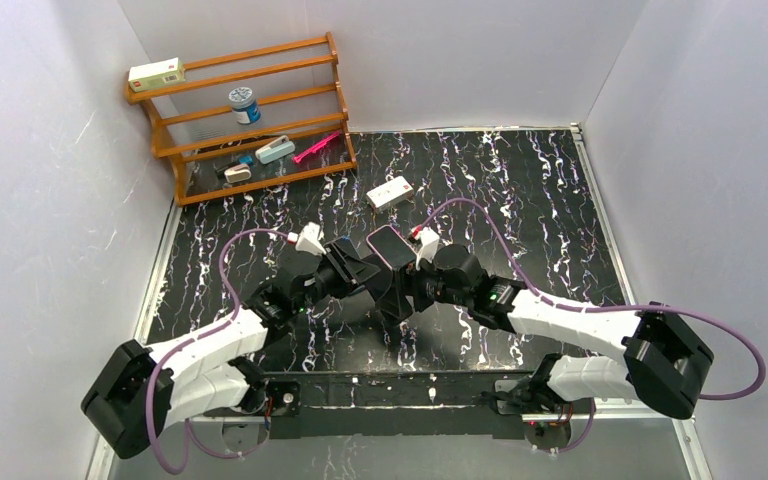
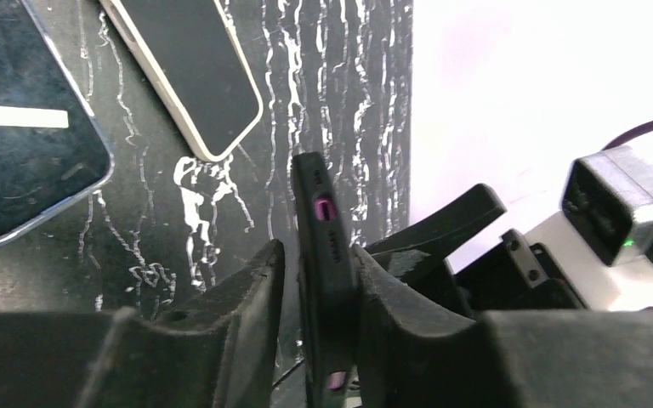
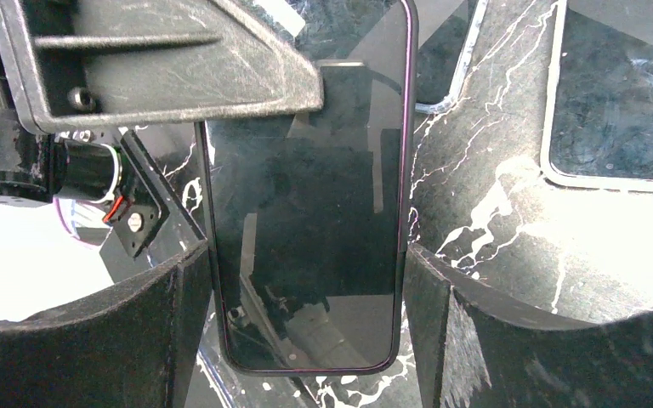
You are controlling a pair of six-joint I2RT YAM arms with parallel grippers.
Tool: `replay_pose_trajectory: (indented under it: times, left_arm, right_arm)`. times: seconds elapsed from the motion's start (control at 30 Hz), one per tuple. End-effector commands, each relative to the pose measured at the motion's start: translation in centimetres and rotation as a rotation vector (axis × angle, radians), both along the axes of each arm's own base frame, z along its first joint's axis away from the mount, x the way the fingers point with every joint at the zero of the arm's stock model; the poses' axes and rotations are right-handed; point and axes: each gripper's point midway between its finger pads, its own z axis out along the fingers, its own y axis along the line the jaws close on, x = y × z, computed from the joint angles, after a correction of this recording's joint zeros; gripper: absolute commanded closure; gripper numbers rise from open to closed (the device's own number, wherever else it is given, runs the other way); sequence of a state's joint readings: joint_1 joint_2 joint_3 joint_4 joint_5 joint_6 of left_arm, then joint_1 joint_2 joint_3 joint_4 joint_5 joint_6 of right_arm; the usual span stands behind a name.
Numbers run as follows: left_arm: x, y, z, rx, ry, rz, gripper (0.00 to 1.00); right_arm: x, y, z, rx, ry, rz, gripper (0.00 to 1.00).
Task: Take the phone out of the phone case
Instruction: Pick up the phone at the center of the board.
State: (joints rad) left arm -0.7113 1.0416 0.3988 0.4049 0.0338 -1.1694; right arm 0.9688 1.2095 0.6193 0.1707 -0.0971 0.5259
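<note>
A black-cased phone (image 3: 306, 212) with a purple rim and dark screen is held upright off the table between both grippers. My right gripper (image 3: 306, 255) clamps its two long edges near the lower end. My left gripper (image 2: 316, 246) closes over its face and back. In the left wrist view the phone shows edge-on (image 2: 323, 221) with purple side buttons. The right pad touches it, and a thin dark gap shows at the left pad. In the top view both grippers, left (image 1: 365, 270) and right (image 1: 415, 280), meet at the table's middle and hide the phone.
Two other phones lie flat on the marbled table: a silver-edged one (image 2: 17, 127) and a cream-edged one (image 2: 187, 68). One phone (image 1: 390, 245) lies just behind the grippers, with a white box (image 1: 390, 190) farther back. A wooden rack (image 1: 245, 115) with small items stands at the back left.
</note>
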Motion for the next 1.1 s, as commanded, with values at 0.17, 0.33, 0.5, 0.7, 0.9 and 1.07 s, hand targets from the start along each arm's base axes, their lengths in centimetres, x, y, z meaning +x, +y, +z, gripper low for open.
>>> replay_pose_trajectory:
  times: [0.17, 0.33, 0.5, 0.7, 0.9, 1.07]
  left_arm:
    - [0.3, 1.8, 4.2, -0.12, -0.111, 0.112, 1.0]
    - [0.3, 3.4, 6.1, -0.21, -0.13, 0.194, 1.0]
    - [0.5, 4.8, 8.5, -0.321, -0.163, 0.276, 1.0]
    - [0.5, 6.1, 10.1, -0.449, -0.153, 0.348, 1.0]
    - [0.5, 6.5, 11.9, -0.547, -0.168, 0.361, 1.0]
    - [0.2, 5.9, 13.0, -0.581, -0.168, 0.326, 1.0]
  right_arm:
    - [-0.5, 1.1, 5.5, 0.227, -0.067, 0.025, 0.31]
    - [-1.0, 0.1, 6.9, 0.284, -0.044, -0.015, 0.05]
    - [-1.4, -1.3, 8.6, 0.378, 0.013, -0.093, 0.01]
    - [-2.6, -2.4, 8.9, 0.462, 0.089, -0.118, 0.01]
    - [-3.8, -2.3, 8.9, 0.575, 0.144, -0.08, 0.11]
    - [-4.7, -1.1, 10.4, 0.618, 0.126, 0.024, 0.21]
